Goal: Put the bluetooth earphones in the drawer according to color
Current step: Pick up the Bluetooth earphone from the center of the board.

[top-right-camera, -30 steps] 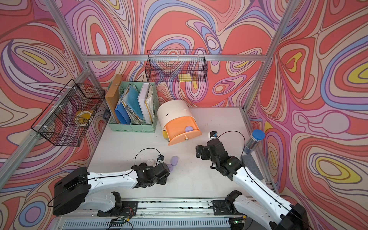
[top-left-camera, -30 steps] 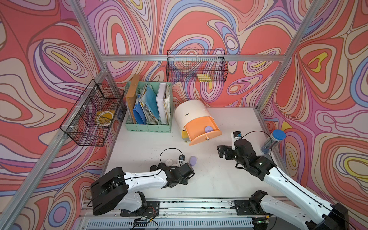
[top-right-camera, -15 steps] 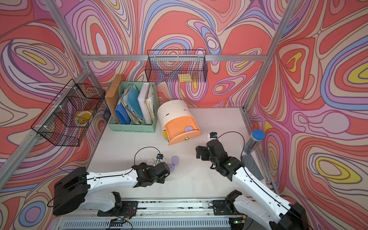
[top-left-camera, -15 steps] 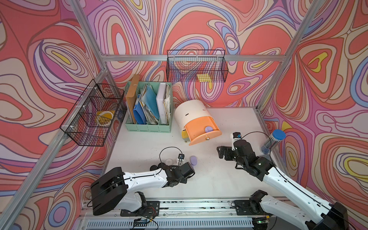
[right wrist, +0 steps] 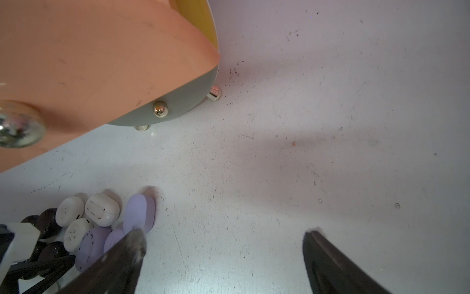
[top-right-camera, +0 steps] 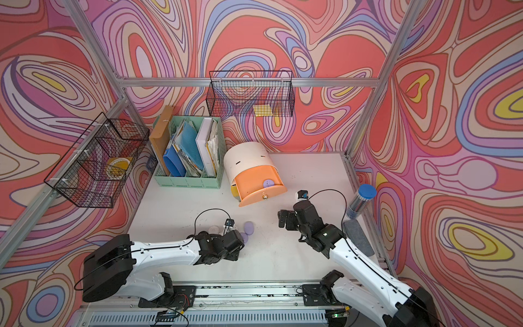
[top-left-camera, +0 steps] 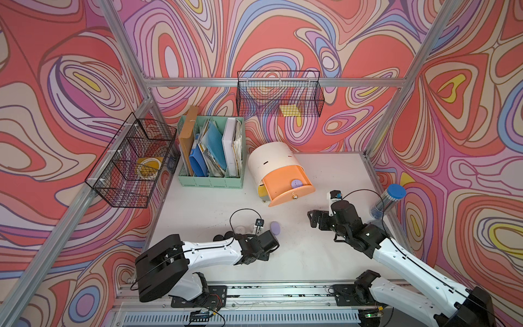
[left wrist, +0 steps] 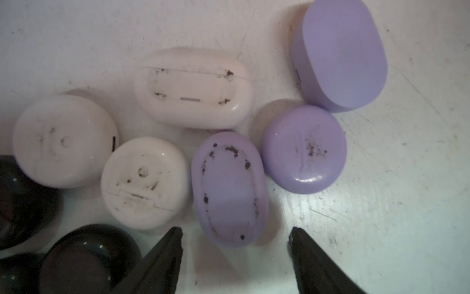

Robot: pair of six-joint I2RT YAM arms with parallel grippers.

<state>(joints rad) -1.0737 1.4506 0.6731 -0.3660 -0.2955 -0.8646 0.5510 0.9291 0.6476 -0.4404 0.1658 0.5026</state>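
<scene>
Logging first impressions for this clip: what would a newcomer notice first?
The swirling red-and-lilac walls dominate, then the white chest at the back of the table with its peach drawer pulled out, one lilac case inside. Near the front, black, white and lilac cases cluster under the open left hand.

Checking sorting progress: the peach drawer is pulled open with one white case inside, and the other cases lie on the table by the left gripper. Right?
Not quite. The case inside the open peach drawer is lilac, not white, as both top views show. The other cases do lie on the table by the left gripper.
</scene>
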